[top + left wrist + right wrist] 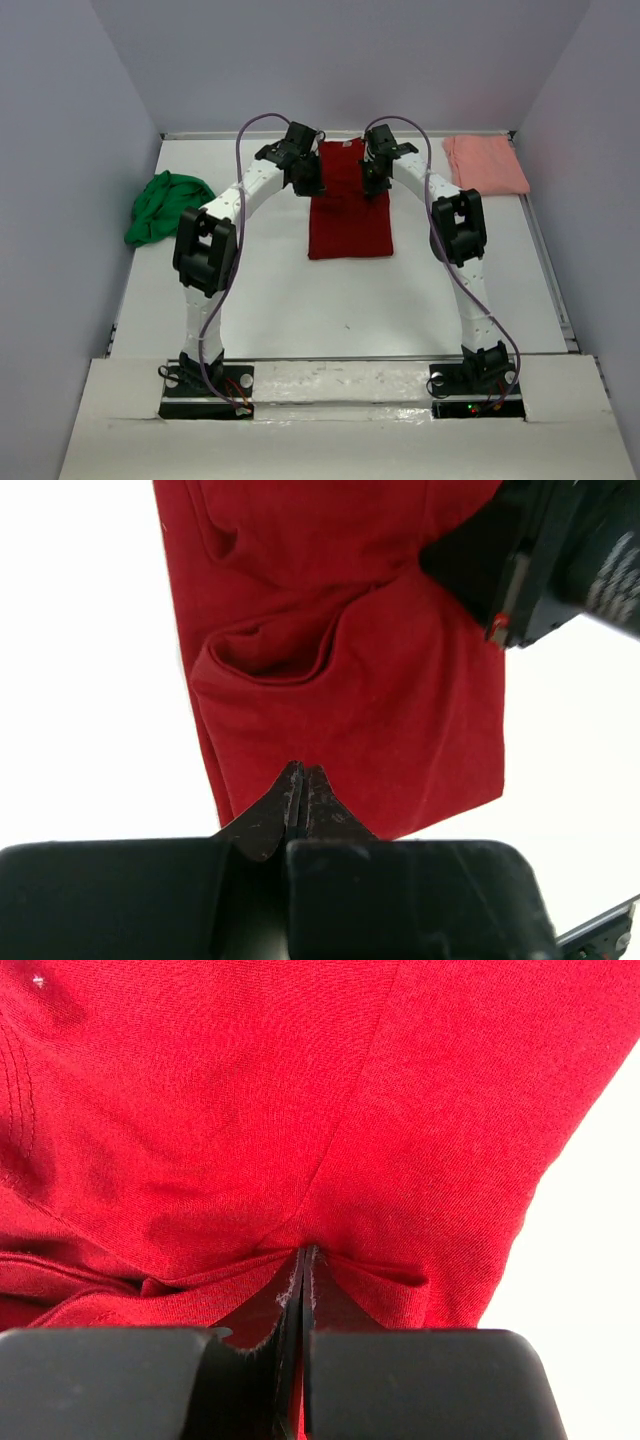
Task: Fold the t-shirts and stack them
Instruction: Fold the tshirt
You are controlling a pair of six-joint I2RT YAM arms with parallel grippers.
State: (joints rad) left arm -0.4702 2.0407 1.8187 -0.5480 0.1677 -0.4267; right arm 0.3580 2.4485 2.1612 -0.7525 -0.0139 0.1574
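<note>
The dark red t-shirt lies as a long narrow strip on the white table, running away from the arms. Both grippers are around its middle. My right gripper is shut on the red cloth, which puckers into creases at its tips. My left gripper is shut over the shirt's left part, with no cloth seen between its jaws. A bright green t-shirt lies crumpled at the left. The salmon pink t-shirt lies at the far right.
Grey walls close in the table on the left, back and right. In the left wrist view, the right gripper's black body sits at the upper right on the shirt, next to a loose fold in the cloth.
</note>
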